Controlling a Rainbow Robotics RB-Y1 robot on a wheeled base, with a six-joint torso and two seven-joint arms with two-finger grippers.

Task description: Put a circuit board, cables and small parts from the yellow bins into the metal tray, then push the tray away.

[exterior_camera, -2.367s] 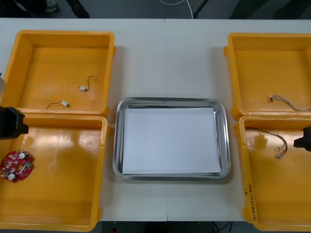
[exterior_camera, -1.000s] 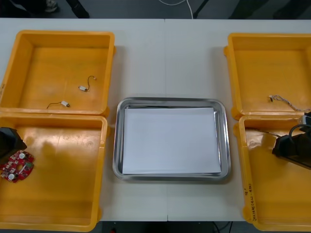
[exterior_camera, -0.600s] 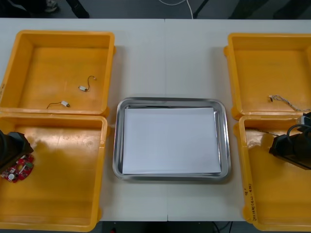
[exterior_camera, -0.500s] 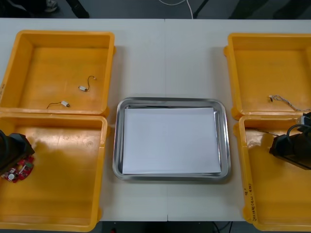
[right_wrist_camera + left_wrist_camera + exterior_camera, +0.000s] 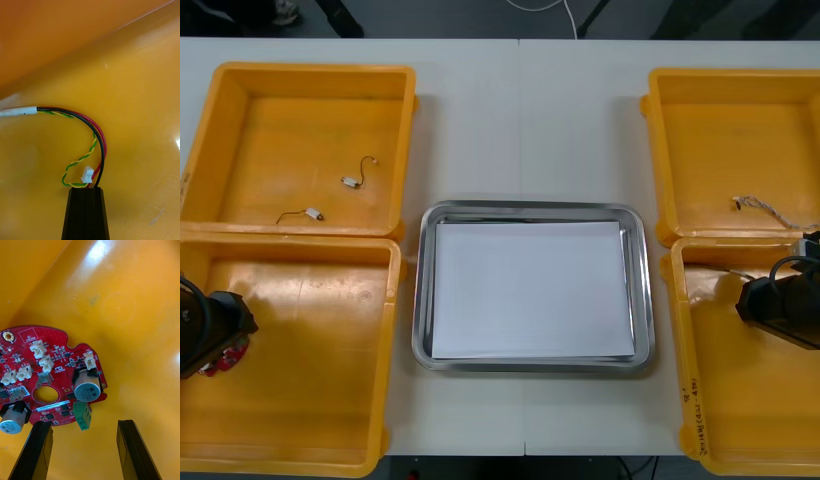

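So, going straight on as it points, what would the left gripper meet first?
Probably the red circuit board, its edge just ahead of the open left gripper, on the yellow bin's floor.

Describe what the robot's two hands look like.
Both are black. The left hand has two flat, slab-like fingers with squared tips. The right hand ends in a narrow tip with lengthwise grooves and bevelled corners. From the front, a black wrist cable loops over the right arm.

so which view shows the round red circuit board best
The left wrist view: the round red circuit board lies face up just beyond the open left gripper. The front view catches a red edge beside that gripper; the right wrist view faces a red and black cable.
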